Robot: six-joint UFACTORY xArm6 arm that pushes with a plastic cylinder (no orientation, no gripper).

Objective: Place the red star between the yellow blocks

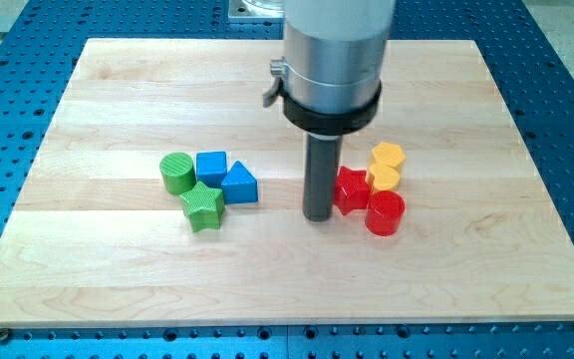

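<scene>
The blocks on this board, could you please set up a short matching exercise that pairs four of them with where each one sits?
Blocks:
1. red star
2. green cylinder
3. red cylinder
4. blue triangle

Places:
A. leftmost block in the view's left cluster
B. just to the view's right of my tip
C. below the yellow blocks, toward the view's bottom
D. right end of the left cluster, beside the blue cube

Pairs: 1-B, 2-A, 3-C, 4-D

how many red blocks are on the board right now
2. The red star sits just to the view's right of my tip, touching the yellow blocks. The red cylinder lies right below them. None seem hidden.
</scene>
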